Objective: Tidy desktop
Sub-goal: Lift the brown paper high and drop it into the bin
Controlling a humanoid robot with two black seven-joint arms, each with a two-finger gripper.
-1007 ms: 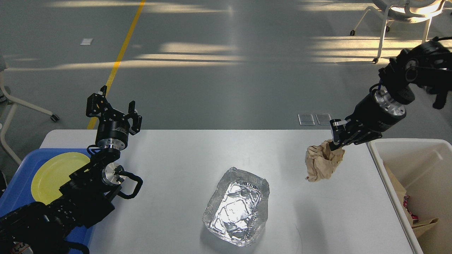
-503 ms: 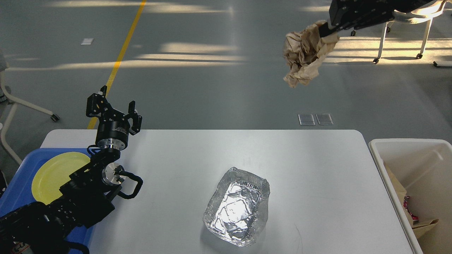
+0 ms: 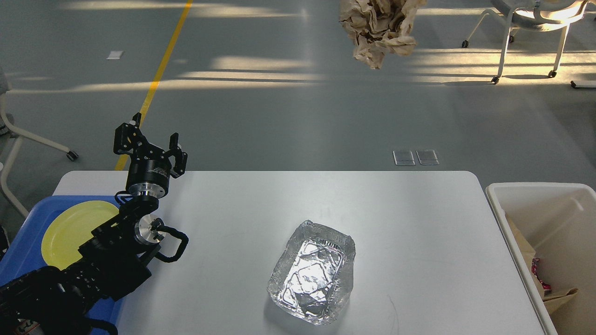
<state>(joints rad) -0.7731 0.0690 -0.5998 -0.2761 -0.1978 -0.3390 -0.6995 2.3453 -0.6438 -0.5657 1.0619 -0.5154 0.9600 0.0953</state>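
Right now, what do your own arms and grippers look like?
Only my left arm shows: black, chunky segments with silver round joint caps and a looped black cable near the wrist. Its left gripper is black with two angular fingers on a cylindrical base with a silver ring. My right arm is out of view.

Item: large smooth white rectangular bench [image 3: 419, 232] with rounded corners, far wider than anything resting on it.
Surface: matte, pale, evenly lit, with a soft shadow below the crumpled silver foil tray [image 3: 313, 272] standing on its near-centre.
Pose: level, its long side running left to right across the head view; far edge straight, both far corners visible and rounded.
Left end: partly covered by the blue plastic tray [image 3: 28, 242] that overlaps its near-left part.
Right end: its edge lies just beside the white rectangular bin [image 3: 535, 188]; whether they touch cannot be told.
Near edge: runs out of the bottom of the view.
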